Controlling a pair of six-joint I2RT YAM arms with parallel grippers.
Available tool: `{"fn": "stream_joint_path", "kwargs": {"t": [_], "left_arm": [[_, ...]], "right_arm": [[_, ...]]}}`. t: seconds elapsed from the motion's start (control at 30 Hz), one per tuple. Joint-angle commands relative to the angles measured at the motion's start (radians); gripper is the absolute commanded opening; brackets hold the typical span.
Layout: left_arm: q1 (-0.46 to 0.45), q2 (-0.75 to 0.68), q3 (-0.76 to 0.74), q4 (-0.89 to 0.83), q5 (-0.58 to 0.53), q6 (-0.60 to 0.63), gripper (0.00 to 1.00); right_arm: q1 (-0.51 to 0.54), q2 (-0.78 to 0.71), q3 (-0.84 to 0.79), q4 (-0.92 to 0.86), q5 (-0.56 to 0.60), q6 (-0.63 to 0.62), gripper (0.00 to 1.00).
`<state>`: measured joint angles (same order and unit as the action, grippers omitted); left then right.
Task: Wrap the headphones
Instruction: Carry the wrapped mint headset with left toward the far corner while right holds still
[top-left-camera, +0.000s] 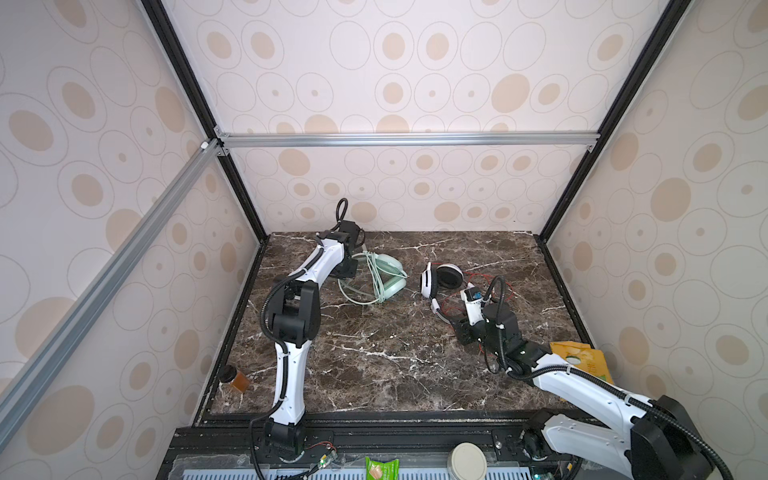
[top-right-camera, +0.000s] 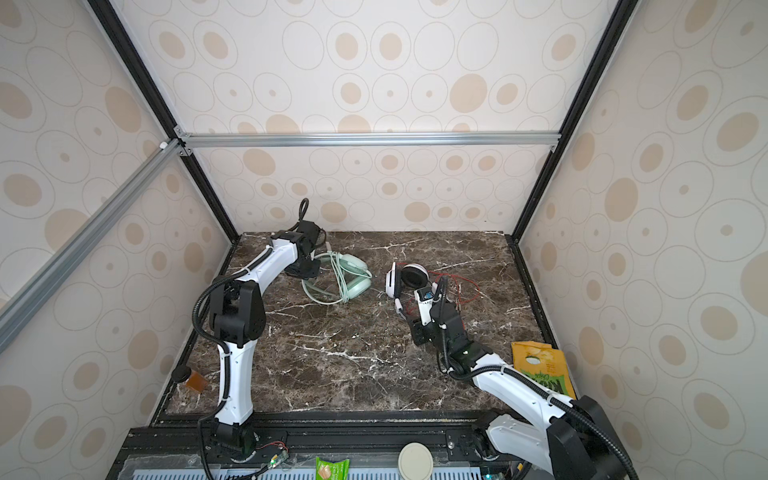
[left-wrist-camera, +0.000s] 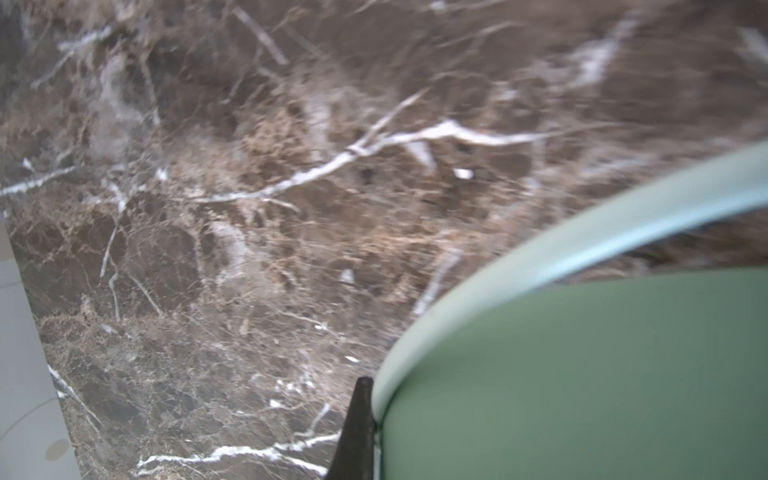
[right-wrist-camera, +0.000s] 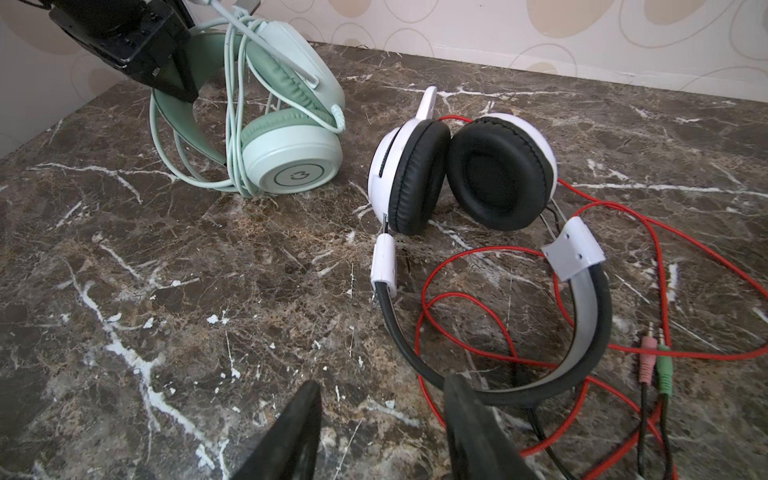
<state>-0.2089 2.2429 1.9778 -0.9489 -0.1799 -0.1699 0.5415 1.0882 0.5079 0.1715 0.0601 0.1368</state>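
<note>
Left gripper (top-left-camera: 348, 271) was clamped on mint-green headset (right-wrist-camera: 291, 162) band; right gripper (right-wrist-camera: 378, 399) was held open beside white headset (right-wrist-camera: 498, 174) band.

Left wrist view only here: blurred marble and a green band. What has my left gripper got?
Observer: The left gripper is shut on the mint-green headset, at its headband.
Operator: Is its cable wrapped?
Observer: Mostly: the pale green cable is looped several times round the headset, one loop trailing on the table.
Operator: And the other set?
Observer: The white headset has its red cable sprawling loose on the table, unwrapped.
</note>
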Motion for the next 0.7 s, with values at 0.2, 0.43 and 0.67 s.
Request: {"fn": "stream_joint_path", "kwargs": {"t": [0.2, 0.43, 0.67], "left_arm": [[0.179, 0.006, -0.020, -0.005, 0.022, -0.034, 0.00], [0.268, 0.046, -0.004, 0.007, 0.043, -0.034, 0.00], [0.309, 0.134, 0.033, -0.004, 0.066, -0.027, 0.00]], "right_arm": [[0.001, -0.011, -0.023, 0.044, 0.000, 0.023, 0.50], [0.009, 0.003, -0.018, 0.046, 0.001, 0.020, 0.50], [0.014, -0.004, -0.022, 0.044, 0.015, 0.011, 0.50]]}}
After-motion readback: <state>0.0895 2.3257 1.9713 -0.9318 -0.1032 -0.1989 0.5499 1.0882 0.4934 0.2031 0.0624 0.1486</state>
